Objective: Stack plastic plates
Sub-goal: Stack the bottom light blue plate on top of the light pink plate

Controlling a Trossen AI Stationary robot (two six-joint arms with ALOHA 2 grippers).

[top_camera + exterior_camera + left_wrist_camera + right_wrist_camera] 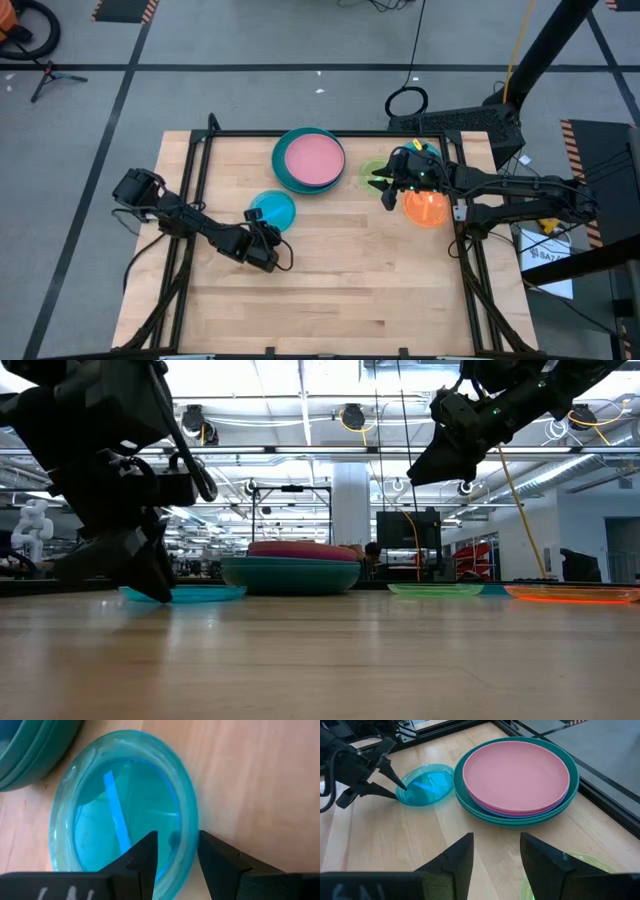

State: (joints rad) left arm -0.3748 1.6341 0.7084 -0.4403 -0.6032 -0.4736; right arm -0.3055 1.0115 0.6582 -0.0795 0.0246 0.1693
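A small translucent cyan plate (272, 208) lies flat on the wooden table, left of a stack of large plates (308, 160) with a pale pink one on top and teal at the bottom. My left gripper (177, 855) is open and low at the cyan plate's near rim (187, 845), with one finger over the plate and one outside it. A lime-green plate (372, 172) and an orange plate (428, 208) lie flat to the right. My right gripper (383, 185) hovers open above the lime-green plate, touching nothing. My left gripper straddles the cyan plate's near rim (404, 790), one finger inside the plate and one outside, coming low from the table's left side. The plate lies flat on the table. Whether the fingers touch the rim, I cannot tell.
A black metal frame (200, 150) borders the table on its left, far and right sides. The near half of the wooden tabletop (340, 290) is bare. In the low view the stack (290, 572) stands taller than the flat plates around it.
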